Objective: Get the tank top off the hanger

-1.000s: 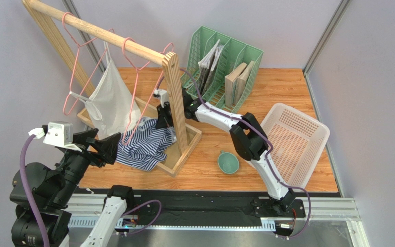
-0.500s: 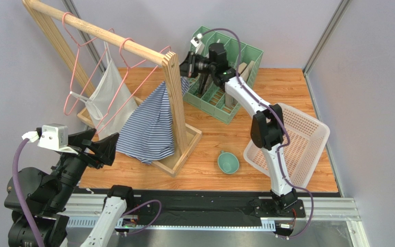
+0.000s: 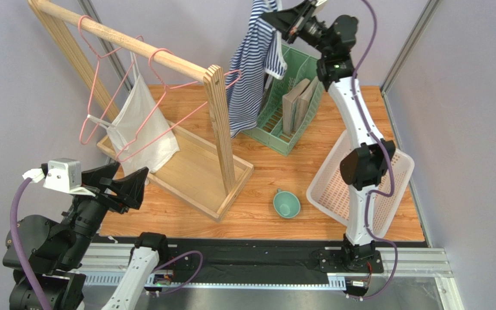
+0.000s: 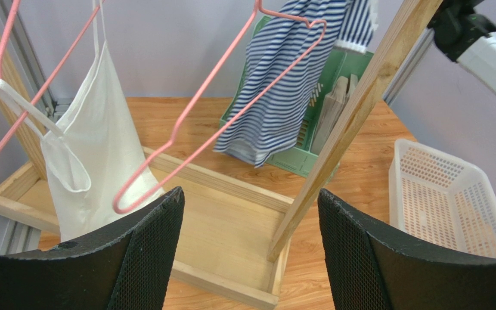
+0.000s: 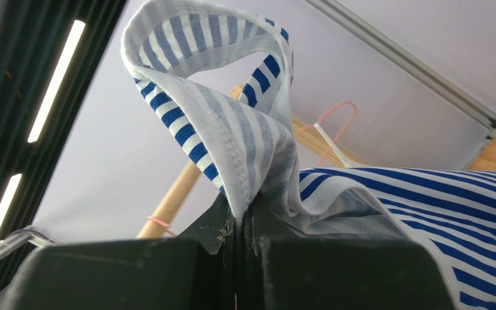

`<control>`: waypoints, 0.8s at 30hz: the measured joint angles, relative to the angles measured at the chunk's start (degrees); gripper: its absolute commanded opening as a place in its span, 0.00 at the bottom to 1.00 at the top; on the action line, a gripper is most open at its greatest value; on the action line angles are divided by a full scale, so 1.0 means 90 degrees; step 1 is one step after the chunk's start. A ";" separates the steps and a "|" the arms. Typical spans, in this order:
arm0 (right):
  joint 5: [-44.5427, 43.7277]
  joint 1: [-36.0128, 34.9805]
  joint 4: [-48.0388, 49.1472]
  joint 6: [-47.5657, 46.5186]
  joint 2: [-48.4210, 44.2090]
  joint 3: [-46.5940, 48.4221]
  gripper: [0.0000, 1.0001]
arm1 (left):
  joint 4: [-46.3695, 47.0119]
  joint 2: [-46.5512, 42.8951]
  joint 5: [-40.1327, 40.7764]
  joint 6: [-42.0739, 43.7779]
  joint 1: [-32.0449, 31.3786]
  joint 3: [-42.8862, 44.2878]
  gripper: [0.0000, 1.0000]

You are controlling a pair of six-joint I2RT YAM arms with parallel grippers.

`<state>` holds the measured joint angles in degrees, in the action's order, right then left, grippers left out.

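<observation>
Tank top (image 3: 250, 64) now aloft beside the rack (image 3: 221, 123) — tight in right hand (image 3: 275, 15) — left hand (image 3: 126, 182) agape, empty.

I am looking into a cell closed in by plain, pale lilac-grey walls (image 3: 186, 32) at the back and on both sides. A slanting aluminium post (image 3: 407, 45) runs up the back right corner where the panels meet, and a matching one stands at the back left. The table (image 3: 276, 161) has a warm wood-grain top that reaches to the back wall. Along its near edge lies a black strip (image 3: 257, 253), then a ribbed metal rail (image 3: 419, 261), then a dull grey metal surface (image 3: 263, 297). The right wrist camera, tilted upward, shows me a dark ceiling (image 5: 102, 26) with two long bright light strips (image 5: 53, 81). The light on the table is even and soft, with faint shadows.
</observation>
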<state>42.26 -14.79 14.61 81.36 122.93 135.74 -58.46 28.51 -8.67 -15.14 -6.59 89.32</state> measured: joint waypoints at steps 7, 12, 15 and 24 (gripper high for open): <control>-0.0068 0.1268 -0.0112 0.0216 -0.1467 -0.0134 0.00 | 0.0070 -0.0024 -0.0027 -0.0005 0.0000 -0.0022 0.80; -0.0012 0.2926 -0.0495 -0.0051 -0.2885 -0.0532 0.00 | 0.0104 -0.0032 -0.0024 -0.0010 0.0000 -0.0063 0.81; 0.0080 0.3806 -0.0758 -0.0284 -0.3638 -0.0937 0.00 | 0.0160 -0.0049 -0.0032 -0.0024 0.0000 -0.0063 0.81; 0.0471 0.4833 -0.1821 -0.1885 -0.5253 -0.3388 0.00 | 0.0440 -0.0095 -0.0350 -0.0151 0.0000 -0.0061 0.80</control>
<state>46.50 28.71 -1.78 64.40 75.66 105.25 -54.50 27.66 -11.81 -16.49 -6.59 88.77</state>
